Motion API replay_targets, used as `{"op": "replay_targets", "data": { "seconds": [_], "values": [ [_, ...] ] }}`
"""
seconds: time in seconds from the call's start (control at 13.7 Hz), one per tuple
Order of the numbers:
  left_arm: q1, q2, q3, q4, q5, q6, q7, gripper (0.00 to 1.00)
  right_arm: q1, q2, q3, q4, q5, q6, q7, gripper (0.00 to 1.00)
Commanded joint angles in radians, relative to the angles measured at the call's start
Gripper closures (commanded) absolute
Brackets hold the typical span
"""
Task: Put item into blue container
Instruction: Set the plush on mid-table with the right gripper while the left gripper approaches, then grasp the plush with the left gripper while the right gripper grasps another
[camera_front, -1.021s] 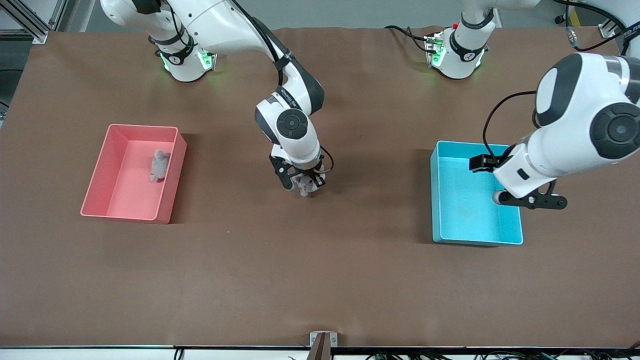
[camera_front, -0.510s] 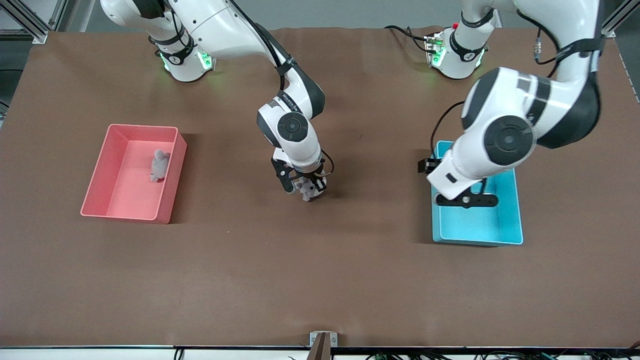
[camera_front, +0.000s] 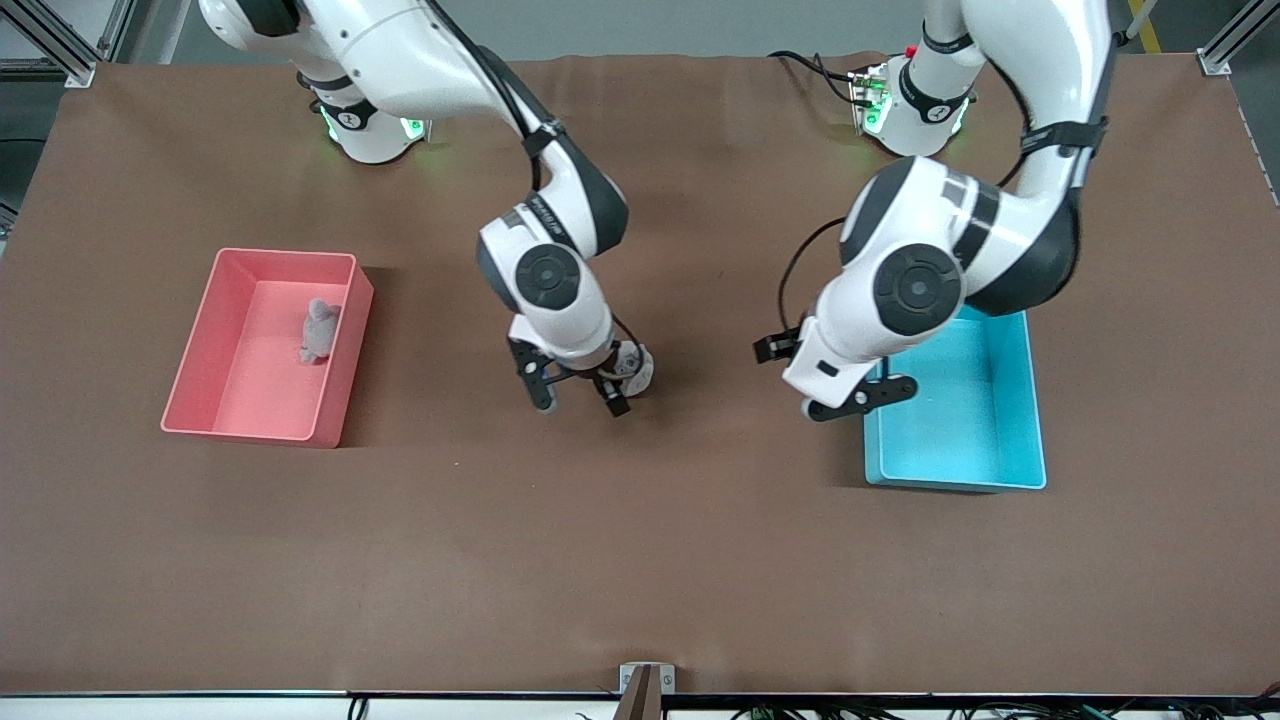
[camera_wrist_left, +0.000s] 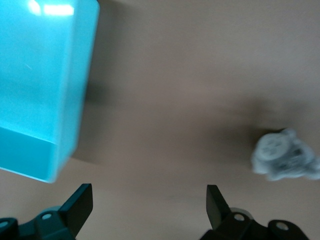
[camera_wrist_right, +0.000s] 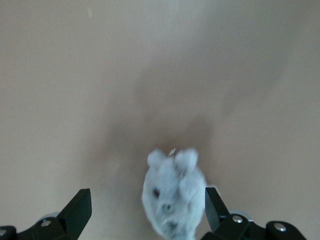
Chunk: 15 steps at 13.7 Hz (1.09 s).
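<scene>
Nearby, pink bin (camera_front: 335, 425), grey plush (camera_front: 318, 331) inside

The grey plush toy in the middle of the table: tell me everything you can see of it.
The grey plush toy is a small, fuzzy, pale grey animal with two rounded ears, dark eyes and a small metal loop at its head. It looks soft, like fleece. It lies on the brown table, between the pink bin and the blue container. The right gripper stands open; whether one of its fingers touches the toy cannot be told. The left gripper, open, is beside the blue container.
</scene>
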Motion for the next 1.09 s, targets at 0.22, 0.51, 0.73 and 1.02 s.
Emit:
{"op": "replay_targets", "data": {
  "seconds": [0.22, 0.51, 0.73, 1.02],
  "values": [
    [-0.079, 0.058, 0.006, 0.019, -0.074, 0.093, -0.302, 0.0, -0.243, -0.316, 0.012, -0.247, 0.009, -0.217, -0.462, 0.0],
    [-0.125, 0.091, 0.004, 0.02, -0.11, 0.167, -0.465, 0.0, -0.456, -0.49, 0.011, -0.475, 0.009, -0.213, -0.825, 0.0],
    [-0.173, 0.123, 0.006, 0.019, -0.118, 0.207, -0.583, 0.0, -0.605, -0.556, 0.011, -0.625, 0.009, -0.162, -1.054, 0.0],
    [-0.216, 0.128, 0.006, 0.019, -0.118, 0.219, -0.726, 0.0, -0.723, -0.582, 0.011, -0.814, 0.027, 0.016, -1.255, 0.0]
  ]
}}
